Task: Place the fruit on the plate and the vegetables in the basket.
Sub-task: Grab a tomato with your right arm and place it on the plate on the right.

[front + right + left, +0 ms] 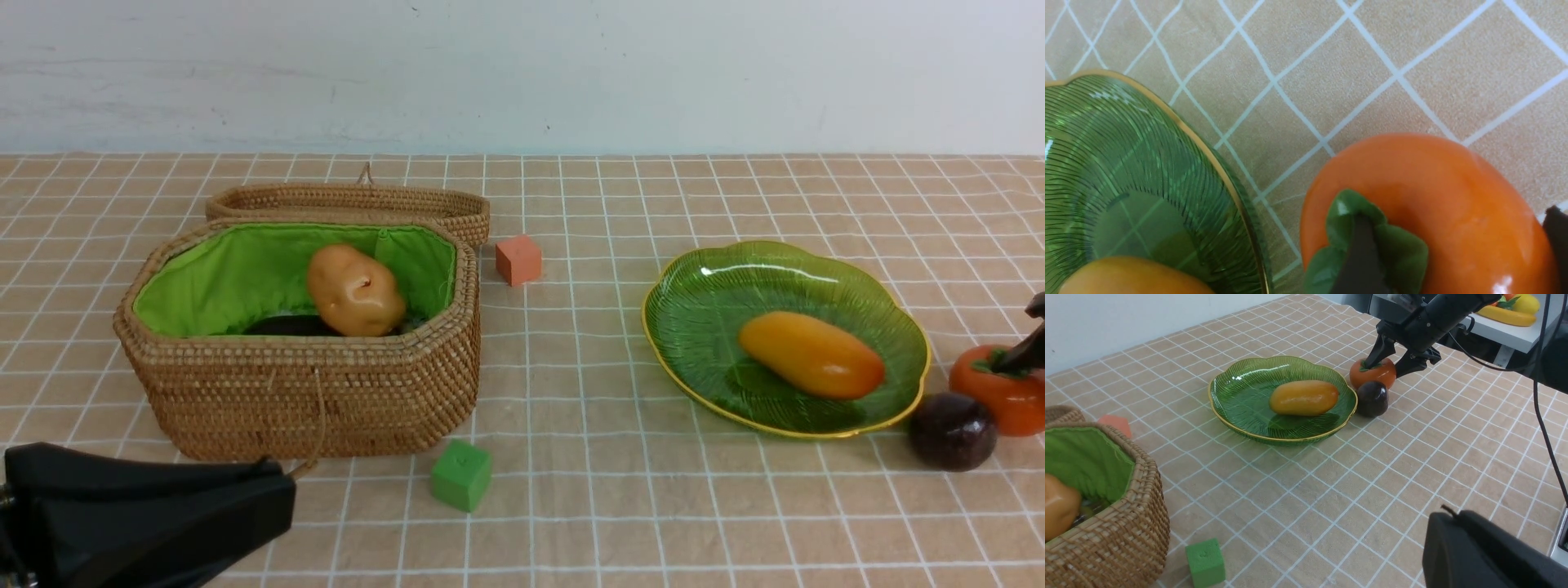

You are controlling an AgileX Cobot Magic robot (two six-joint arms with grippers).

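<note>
The orange persimmon [1000,396] [1433,183] rests on the cloth just right of the plate [710,286] [1237,388]. My right gripper [1383,370] [1455,220] has closed on it, one finger on its green leaves and the other at its far side. The dark purple ball [952,430] [1372,399] touches the persimmon. The mango [811,354] [1303,397] lies on the plate. In the basket [310,392] sit the tan potato [355,290] and a dark eggplant [286,327]; the rest of its contents is hidden. My left gripper [277,490] [1437,522] is shut, empty, near the basket's front.
An orange cube [518,260] stands right of the basket's lid [351,202], which lies open behind the basket. A green cube [462,474] sits in front of the basket. A shelf [1506,328] with other toy fruit and hanging cables lies beyond the table's right side.
</note>
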